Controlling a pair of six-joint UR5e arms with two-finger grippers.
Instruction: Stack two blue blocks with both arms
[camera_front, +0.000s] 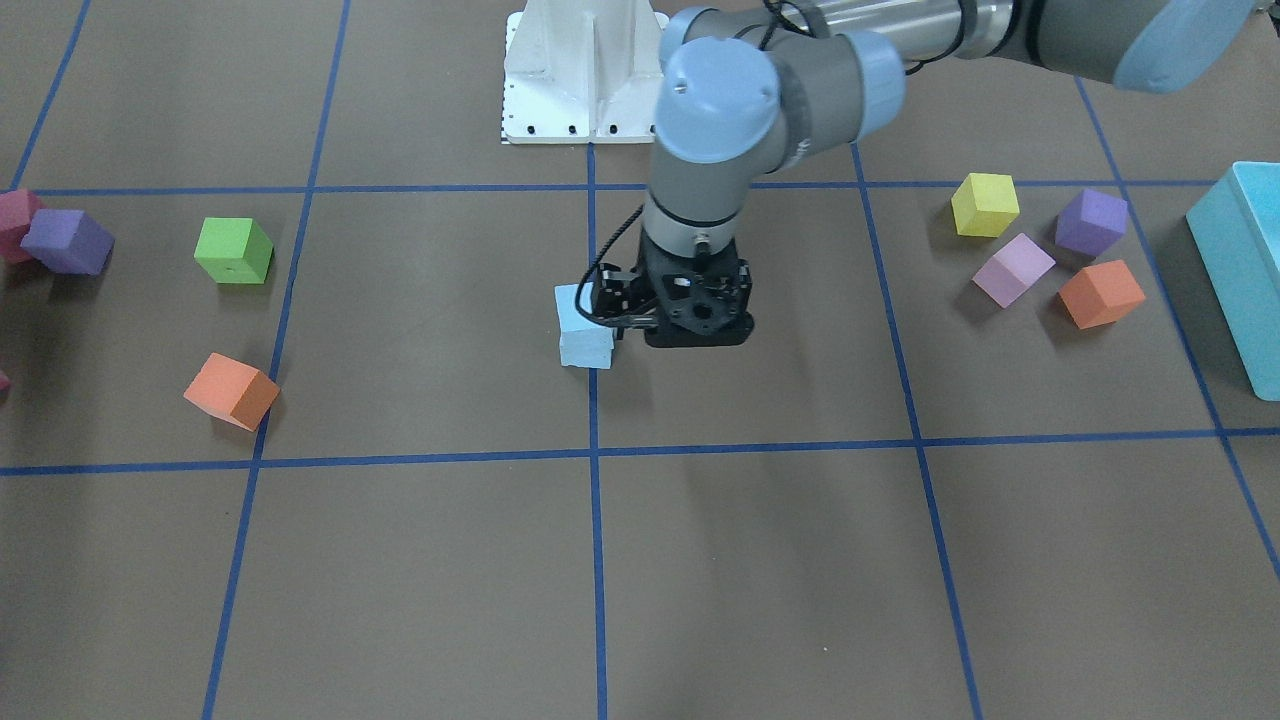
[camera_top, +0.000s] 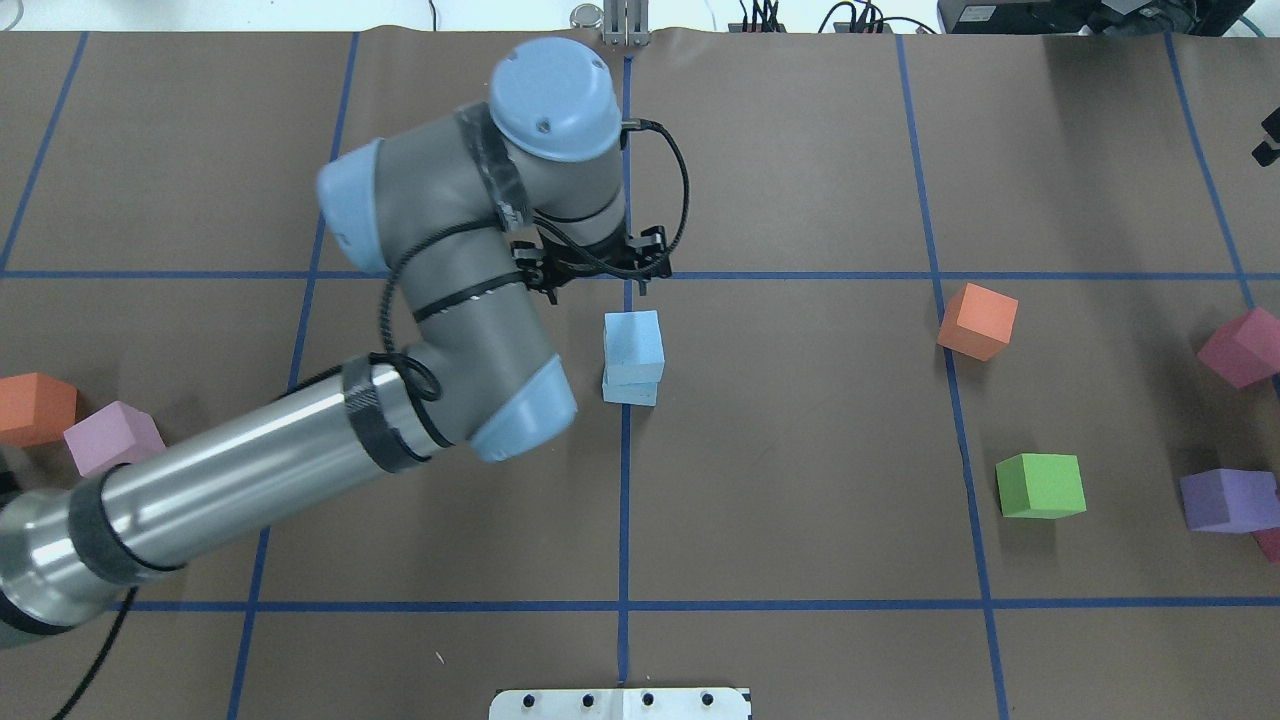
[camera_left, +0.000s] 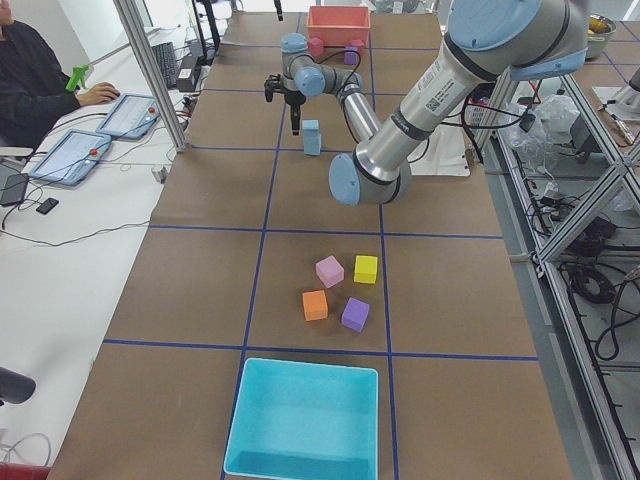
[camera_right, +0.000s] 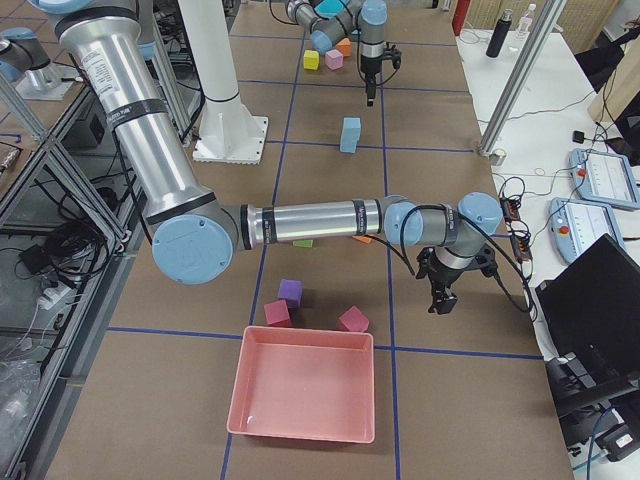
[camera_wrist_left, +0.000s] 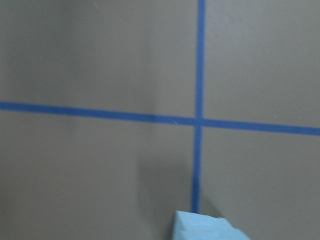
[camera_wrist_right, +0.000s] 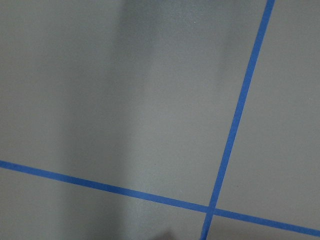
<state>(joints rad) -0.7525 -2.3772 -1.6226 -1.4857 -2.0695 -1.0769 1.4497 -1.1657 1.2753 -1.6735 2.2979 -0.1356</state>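
The two blue blocks sit stacked in the middle of the table on a blue tape line, the upper block (camera_top: 633, 340) square on the lower block (camera_top: 630, 393), which peeks out on the side nearest my base. My left gripper (camera_front: 695, 320) hangs just beside the stack, on its far side from my base and a little toward my left, and is not in contact with it. The side views show only a thin dark tip of the fingers, but they are spread wide. My left wrist camera catches one pale corner of the stack at its bottom edge.

My right gripper (camera_right: 440, 303) points down over bare table near a tape crossing, well apart from the stack. It shows best in the right side view, but I cannot tell its state.

The turquoise bin (camera_left: 305, 425) stands at my left end of the table. Near it, outside, lie a yellow cube (camera_front: 985, 204), a purple cube (camera_front: 1090, 222), a lilac cube (camera_front: 1013, 270) and an orange cube (camera_front: 1100, 293).

The pink bin (camera_right: 300, 395) stands at my right end, with a purple and two maroon cubes just outside its wall. A green cube (camera_front: 233, 250) lies farther in.

The label on my left arm's tube (camera_left: 435, 92) is too small to read.
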